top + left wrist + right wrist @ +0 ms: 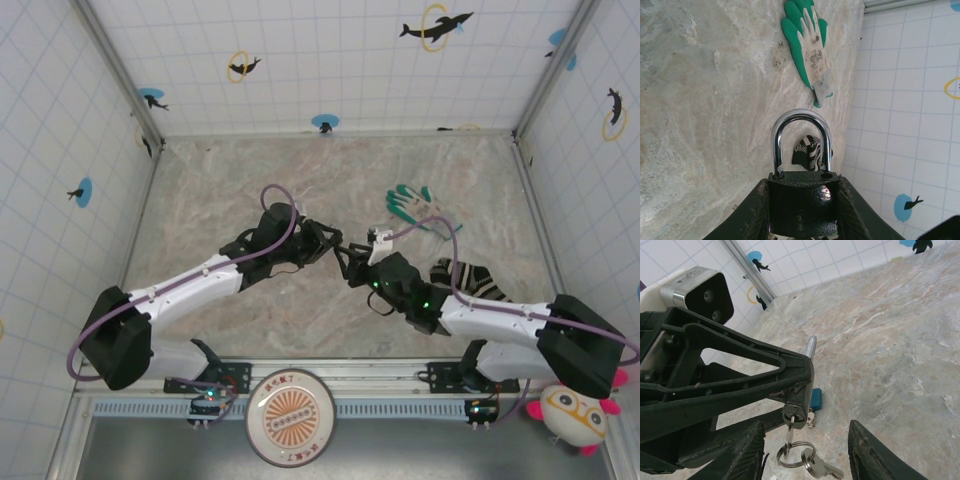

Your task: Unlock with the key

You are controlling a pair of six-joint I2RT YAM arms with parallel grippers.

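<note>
- The left gripper (pixel 802 200) is clenched on a black padlock (pixel 802 207). It holds the padlock above the middle of the tabletop (pixel 230 190), with the chrome shackle (pixel 801 137) pointing towards the far edge.
- The key (pixel 789 432) is in the keyhole on the padlock's underside. A key ring (pixel 790 452) hangs from it, and a second key (pixel 823 469) dangles from the ring.
- The right gripper (pixel 807 455) is released. Its dark fingers (pixel 751 452) stand wide apart on either side of the ring and touch neither the ring nor the key.
- From the right wrist, the left gripper's black fingers cover most of the padlock body. Only the keyhole end and a stub of the shackle show.
- A teal-blue block (pixel 815 398) lies on the tabletop under the padlock, with a small pale item just beside it that is too small to tell.
- A green-and-white glove (pixel 420 208) lies flat towards the far right corner.
- A black-and-white striped sock (pixel 468 277) is bunched near the right edge, beside the right arm.
- A round plate (pixel 290 418) sits on the rail at the near edge, between the two bases.
</note>
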